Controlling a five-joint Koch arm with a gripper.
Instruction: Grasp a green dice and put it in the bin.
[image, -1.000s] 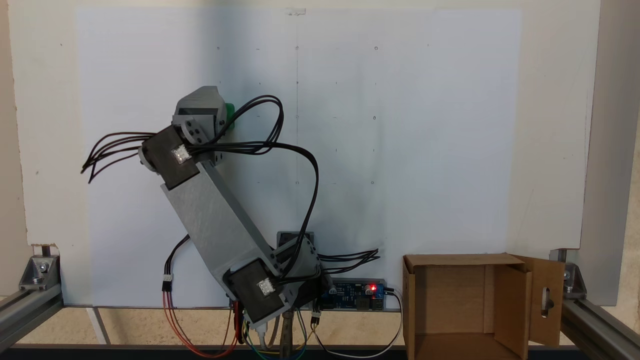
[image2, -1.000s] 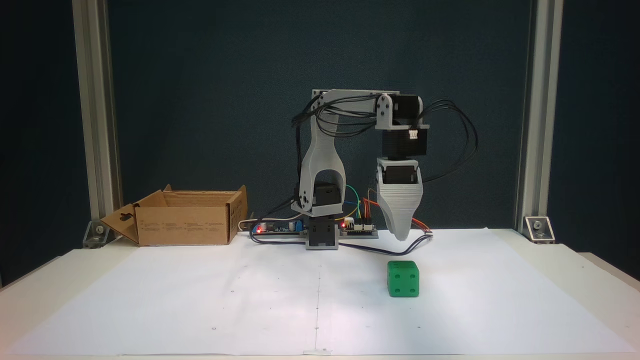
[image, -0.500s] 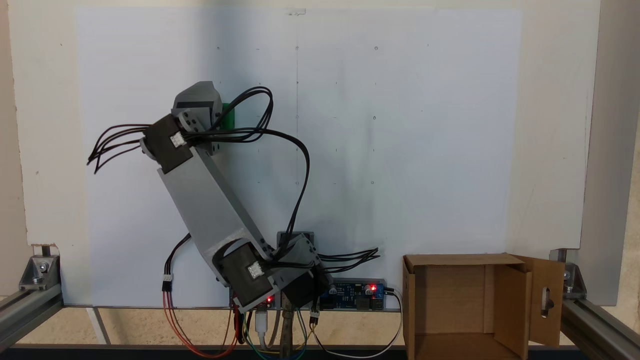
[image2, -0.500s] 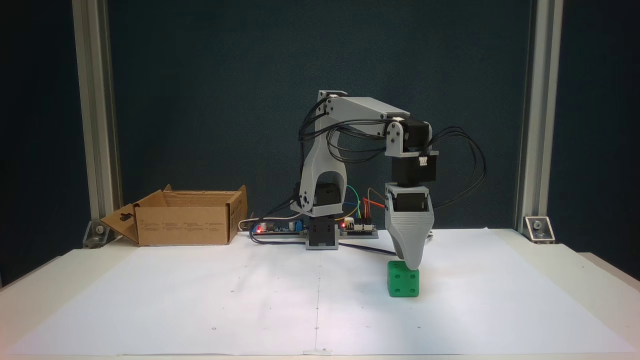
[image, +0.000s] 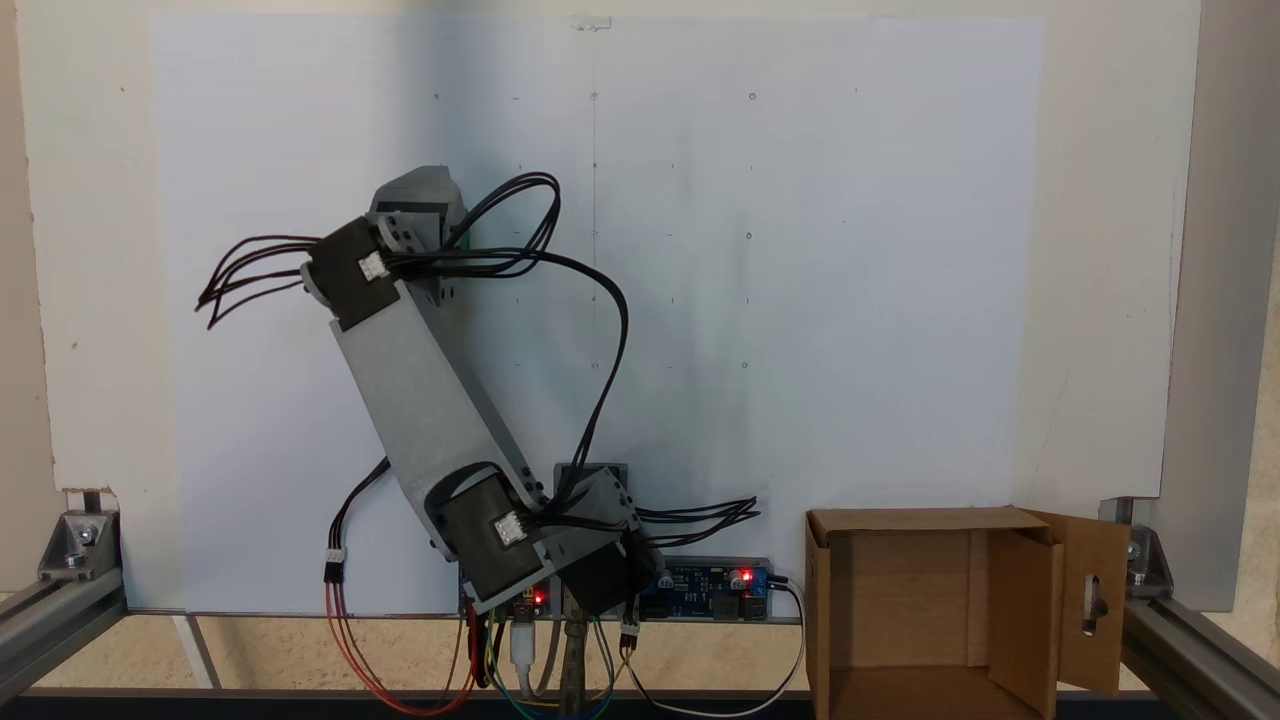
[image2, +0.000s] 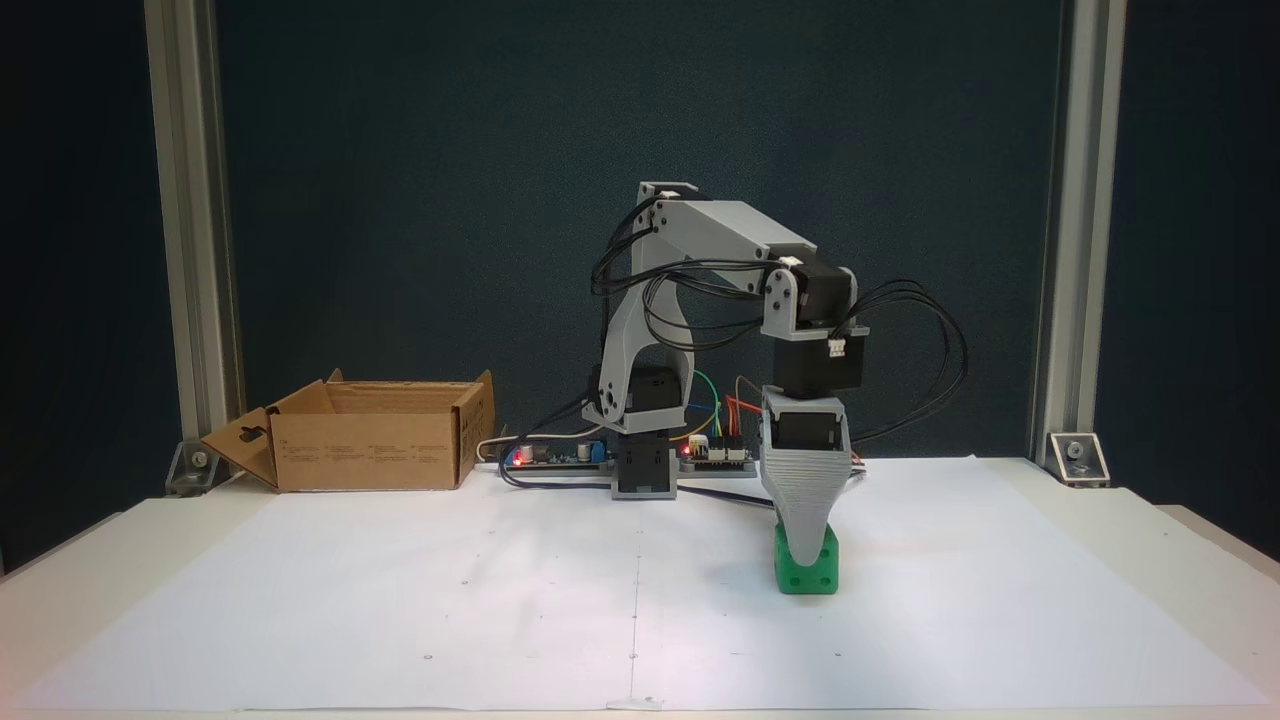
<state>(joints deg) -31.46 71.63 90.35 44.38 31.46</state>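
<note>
We work over a wide desk (image2: 1100, 560) covered by a smooth white paper sheet (image2: 400, 580), matte and flat, marked with faint dots. At its back corner, left in the front fixed view, sits the bin (image2: 370, 436), brown corrugated cardboard with stiff flaps, one with a slot cutout, open at the top (image: 905, 600). Our grey printed arm (image2: 730, 235) is ridged and angular, trailing black cables. Its fingers (image2: 806, 545) point straight down over the green dice (image2: 806, 572), which rests on the paper well apart from the bin; we see only one tapered tip in front of the cube, so we cannot tell whether they are spread or pinching. The dice looks rigid, light, slick plastic with rounded edges; we would squeeze two opposite flat faces, mid-height.
</note>
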